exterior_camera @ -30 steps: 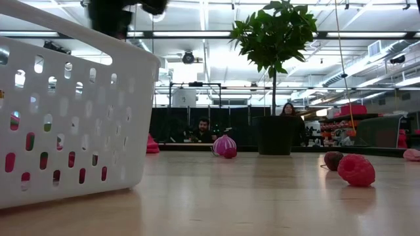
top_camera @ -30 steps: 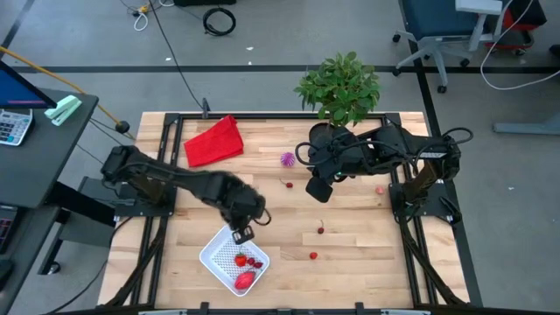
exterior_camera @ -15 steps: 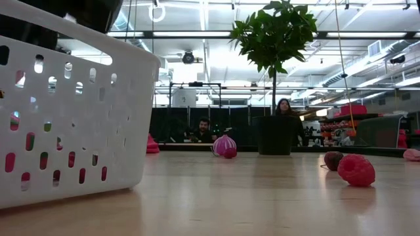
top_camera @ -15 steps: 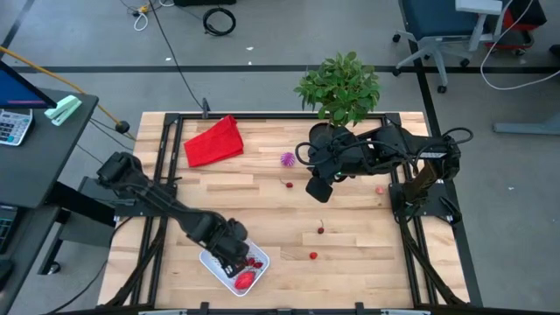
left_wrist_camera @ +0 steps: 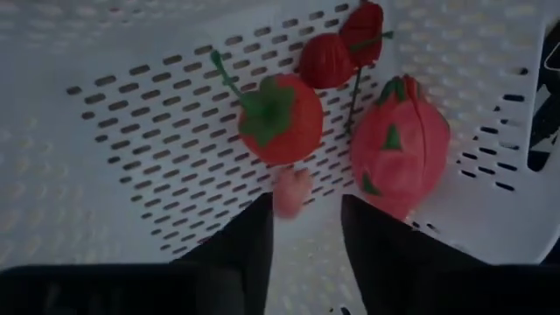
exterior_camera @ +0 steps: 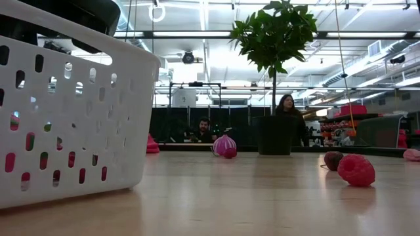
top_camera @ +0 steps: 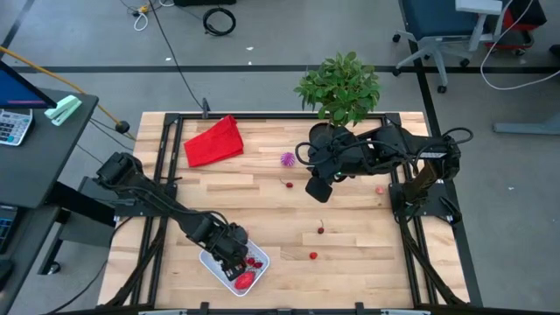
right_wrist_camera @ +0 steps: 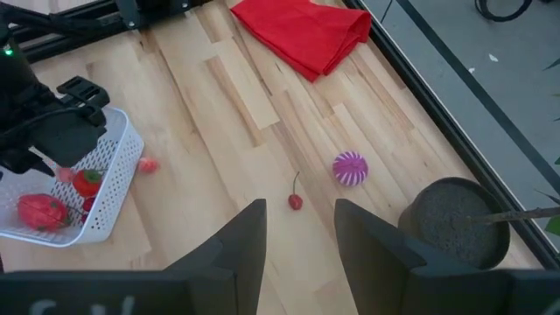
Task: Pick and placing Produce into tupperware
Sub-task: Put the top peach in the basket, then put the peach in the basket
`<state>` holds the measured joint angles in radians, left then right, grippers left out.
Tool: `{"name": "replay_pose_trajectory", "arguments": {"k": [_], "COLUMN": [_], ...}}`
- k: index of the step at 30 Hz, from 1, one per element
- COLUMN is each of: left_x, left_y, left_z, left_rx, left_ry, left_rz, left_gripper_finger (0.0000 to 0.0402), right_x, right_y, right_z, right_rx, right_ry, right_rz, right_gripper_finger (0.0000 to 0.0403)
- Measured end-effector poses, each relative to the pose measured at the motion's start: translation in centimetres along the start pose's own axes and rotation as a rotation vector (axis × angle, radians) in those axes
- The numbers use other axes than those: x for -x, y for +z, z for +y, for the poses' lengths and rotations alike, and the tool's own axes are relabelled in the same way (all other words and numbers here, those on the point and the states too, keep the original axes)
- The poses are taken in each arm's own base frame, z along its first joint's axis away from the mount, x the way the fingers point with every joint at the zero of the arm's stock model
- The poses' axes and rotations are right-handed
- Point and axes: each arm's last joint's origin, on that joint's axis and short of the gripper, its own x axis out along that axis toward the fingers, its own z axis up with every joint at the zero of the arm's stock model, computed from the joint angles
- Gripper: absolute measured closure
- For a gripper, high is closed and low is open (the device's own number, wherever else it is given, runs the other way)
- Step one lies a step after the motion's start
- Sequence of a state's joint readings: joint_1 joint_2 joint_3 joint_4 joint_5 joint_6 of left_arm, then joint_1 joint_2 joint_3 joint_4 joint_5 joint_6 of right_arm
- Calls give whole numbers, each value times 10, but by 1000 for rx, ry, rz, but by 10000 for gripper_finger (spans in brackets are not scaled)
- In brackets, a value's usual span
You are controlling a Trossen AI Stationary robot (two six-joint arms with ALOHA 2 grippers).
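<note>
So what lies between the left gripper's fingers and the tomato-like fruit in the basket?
In the left wrist view, a small pale pink piece sits just beyond the open left gripper, short of the red fruit with the green top, on the white container floor.

White slotted tupperware (left_wrist_camera: 131,166), red fruit pieces (left_wrist_camera: 280,118) — green-leafed; purple ball (right_wrist_camera: 350,168), red cloth (right_wrist_camera: 306,31)

Counted items on the desk (top_camera: 350,254)
One white basket (top_camera: 213,260), one red cloth (top_camera: 213,141), one potted plant (top_camera: 340,87), one purple ball (top_camera: 287,159), two robot arms.
</note>
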<state>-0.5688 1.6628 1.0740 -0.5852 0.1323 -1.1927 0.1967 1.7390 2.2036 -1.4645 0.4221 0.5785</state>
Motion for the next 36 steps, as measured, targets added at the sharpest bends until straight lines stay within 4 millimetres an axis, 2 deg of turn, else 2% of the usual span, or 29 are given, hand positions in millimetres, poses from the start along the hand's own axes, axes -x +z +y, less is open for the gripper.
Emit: {"name": "replay_pose_trajectory", "arguments": {"k": [5,10,18,22,26,32,36], "left_x": [3,16,62,79,85,91,95], "left_y": [2,10,33,47,62,82,98], "left_z": [0,2,13,24,35,56,76], "left_rx": [5,-18,-52,-81,-116,-213,-207], "left_ry": [-9,-75,-202,-212,-200,-147,-115], "left_rz": [-2,34,-61,-132,-178,-209,-192], "left_gripper_finger": [225,227,258,263,260,236,212], "right_x": [0,0,0,0,0,0,0], "right_y": [0,2,2,3,5,6,7], "right_z": [0,1,1,2,3,2,2], "right_rx": [-2,-6,-7,-11,-20,-24,-25], "right_ry": [2,10,12,18,29,-2,-31], "right_rz": [-3,-17,-19,-28,-46,-76,-93], "right_gripper_finger": [258,258,258,258,258,258,258]}}
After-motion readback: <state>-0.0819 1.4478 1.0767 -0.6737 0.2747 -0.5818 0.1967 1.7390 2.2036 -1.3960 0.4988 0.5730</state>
